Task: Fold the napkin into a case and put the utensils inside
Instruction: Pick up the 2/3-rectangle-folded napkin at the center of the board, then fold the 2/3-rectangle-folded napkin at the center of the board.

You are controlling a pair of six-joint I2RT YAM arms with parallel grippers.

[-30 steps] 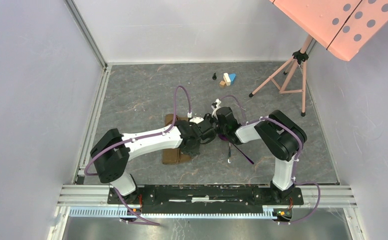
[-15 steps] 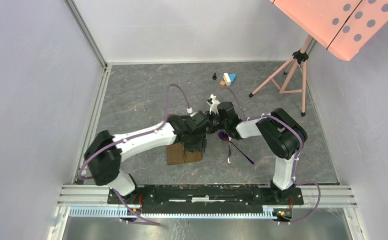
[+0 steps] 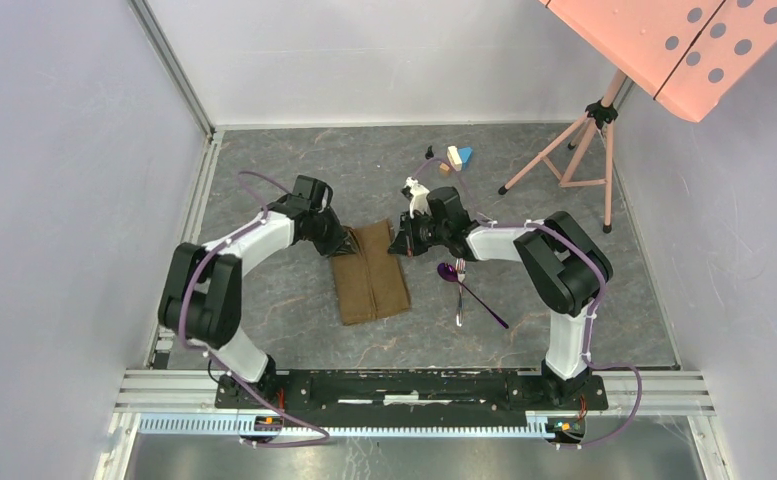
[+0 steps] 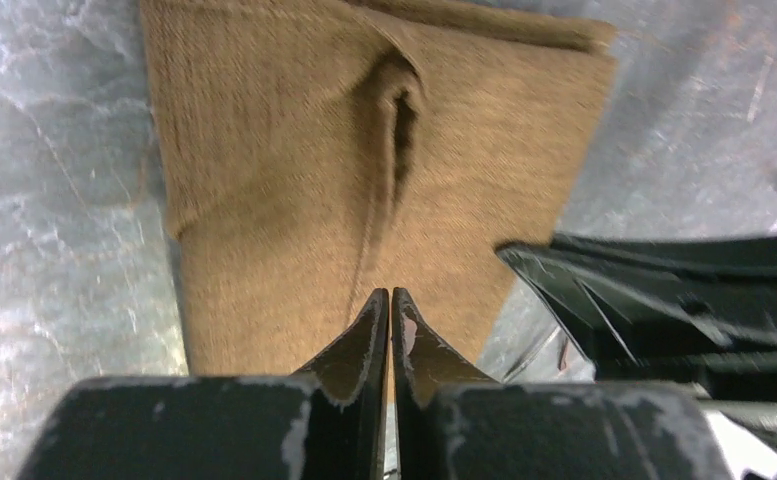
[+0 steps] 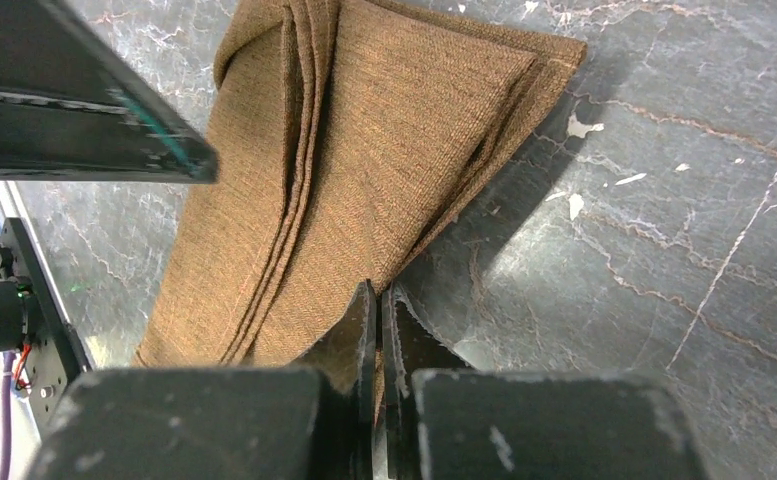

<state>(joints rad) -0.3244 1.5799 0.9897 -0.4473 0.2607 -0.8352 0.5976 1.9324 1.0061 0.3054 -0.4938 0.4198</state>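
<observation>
The napkin (image 3: 369, 275) lies folded into a narrow strip mid-table, with both my pincers at its far end. The left gripper (image 3: 338, 242) is at the far-left corner and the right gripper (image 3: 400, 246) at the far-right. Both are clenched, fingertips pressed together low over the cloth. I cannot tell whether either nips a fold. The spoon (image 3: 450, 271) and fork (image 3: 459, 295) lie close together just right of it, untouched.

I judge the cloth light, soft and limp. It will sag and its layers will slide, so I would take it at a corner through every layer, not mid-edge.

The overhead view gives the layout but flattens the cloth. The left wrist view shows a raised pucker (image 4: 396, 110) down the middle. The right wrist view shows the stacked layer edges (image 5: 302, 110).
</observation>
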